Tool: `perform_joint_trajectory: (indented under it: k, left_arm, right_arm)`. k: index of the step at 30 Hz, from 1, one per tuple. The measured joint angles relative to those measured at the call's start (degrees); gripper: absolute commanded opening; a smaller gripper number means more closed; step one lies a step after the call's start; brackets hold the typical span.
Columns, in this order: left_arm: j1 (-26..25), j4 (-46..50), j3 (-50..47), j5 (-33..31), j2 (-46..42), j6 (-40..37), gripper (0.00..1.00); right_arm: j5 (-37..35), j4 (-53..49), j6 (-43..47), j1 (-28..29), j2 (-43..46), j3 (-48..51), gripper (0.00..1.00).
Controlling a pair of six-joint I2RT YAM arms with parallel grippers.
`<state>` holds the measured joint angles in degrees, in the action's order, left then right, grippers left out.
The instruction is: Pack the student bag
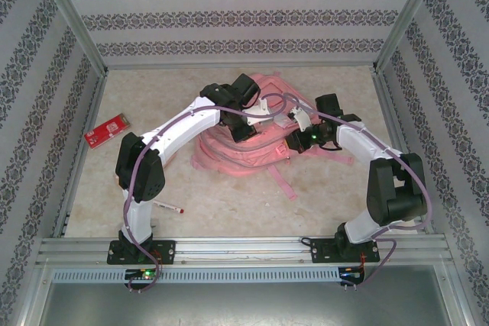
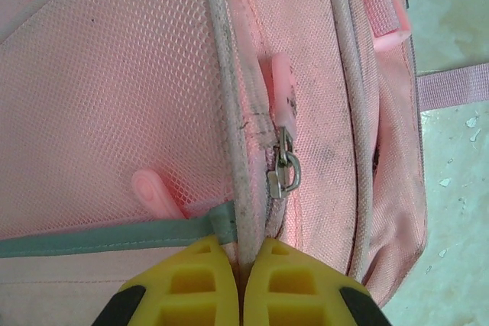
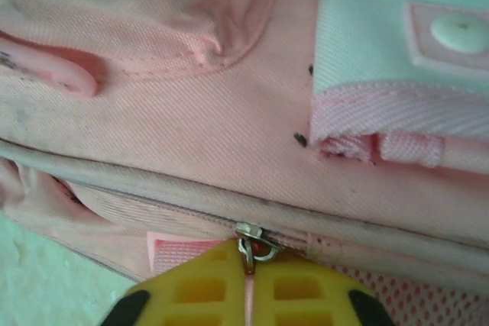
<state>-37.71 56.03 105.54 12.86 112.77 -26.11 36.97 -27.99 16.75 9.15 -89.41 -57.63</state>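
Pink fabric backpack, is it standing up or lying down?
Lying down: the pink fabric backpack sprawls flat on the beige table, straps trailing loose.

The student bag (image 1: pixel 244 159) fills the middle of the table (image 1: pixel 229 215), with the left arm (image 1: pixel 179 129) and right arm (image 1: pixel 361 141) reaching over it. Bare tabletop lies in front and behind. At left lie a red card (image 1: pixel 105 130) and a pen (image 1: pixel 170 207). Patterned walls (image 1: pixel 42 112) close three sides.
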Motion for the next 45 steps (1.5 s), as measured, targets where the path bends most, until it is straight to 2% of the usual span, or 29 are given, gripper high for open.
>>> perform_joint_trajectory:
  k: [13, 19, 27, 36, 45]
  left_arm:
    - [0.35, 0.35, 2.03, 0.61, 1.90, 4.55, 0.00]
    - [0.44, 0.50, 3.04, 0.66, 3.02, 5.14, 0.00]
    - [0.35, -0.13, 3.04, 2.03, 3.06, 4.46, 0.00]
    - [0.33, -0.96, 2.80, 2.89, 3.06, 4.28, 0.00]
    - [0.17, -3.34, 0.46, 4.76, 2.91, 3.85, 0.00]
  right_arm:
    - [0.11, -7.30, -1.42, 3.43, 1.05, -2.64, 0.00]
    - [0.66, -15.28, -2.19, 4.42, -1.95, -7.06, 0.00]
    - [-10.03, -25.73, -1.75, 6.49, -4.57, -13.55, 0.00]
    - [-10.47, -27.63, -0.35, 6.36, -3.63, -14.53, 0.00]
    - [-20.68, -29.70, 4.22, 7.63, -3.19, -14.99, 0.00]
